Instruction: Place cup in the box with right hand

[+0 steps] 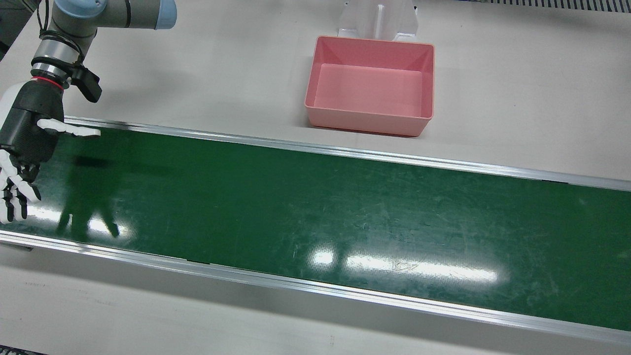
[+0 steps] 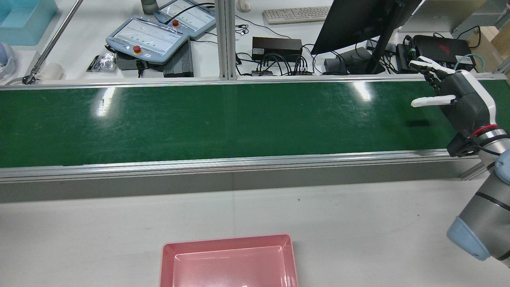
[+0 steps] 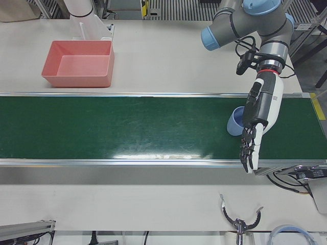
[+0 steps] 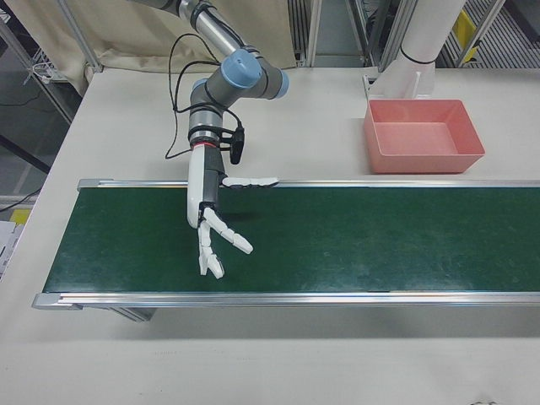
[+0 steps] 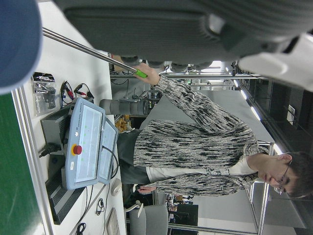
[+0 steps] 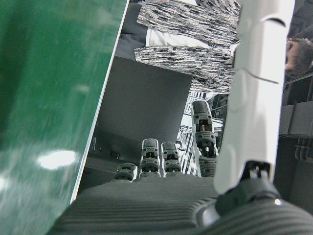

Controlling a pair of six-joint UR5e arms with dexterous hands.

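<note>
1. Front view: the right hand (image 1: 27, 143) hangs over the view's left end of the green belt (image 1: 315, 217), fingers spread and thumb held out sideways, holding nothing. The pink box (image 1: 370, 84) stands empty on the white worktop (image 1: 222, 64), just beyond the belt's far rail.

2. Rear view: the right hand (image 2: 458, 95) is at the view's right end of the belt (image 2: 207, 123), fingers extended toward the far rail. The box (image 2: 229, 261) sits at the bottom edge. Two tablet-like control panels (image 2: 147, 38), a keyboard (image 2: 297, 14) and a monitor (image 2: 358, 24) lie beyond the belt.

3. Left-front view: the left hand (image 3: 258, 125) points down across the belt (image 3: 127, 127), fingers straight and empty. The blue cup (image 3: 236, 121) lies on the belt beside the palm, partly hidden; contact cannot be judged.

4. Right-front view: the right hand (image 4: 211, 224) is splayed wide above the belt (image 4: 354, 236), well apart from the box (image 4: 423, 135).

5. Left hand view: a person (image 5: 195, 147) in a patterned top stands behind a control panel (image 5: 85, 144).

6. Right hand view: straight fingers (image 6: 203, 137) beside the belt (image 6: 49, 98).
</note>
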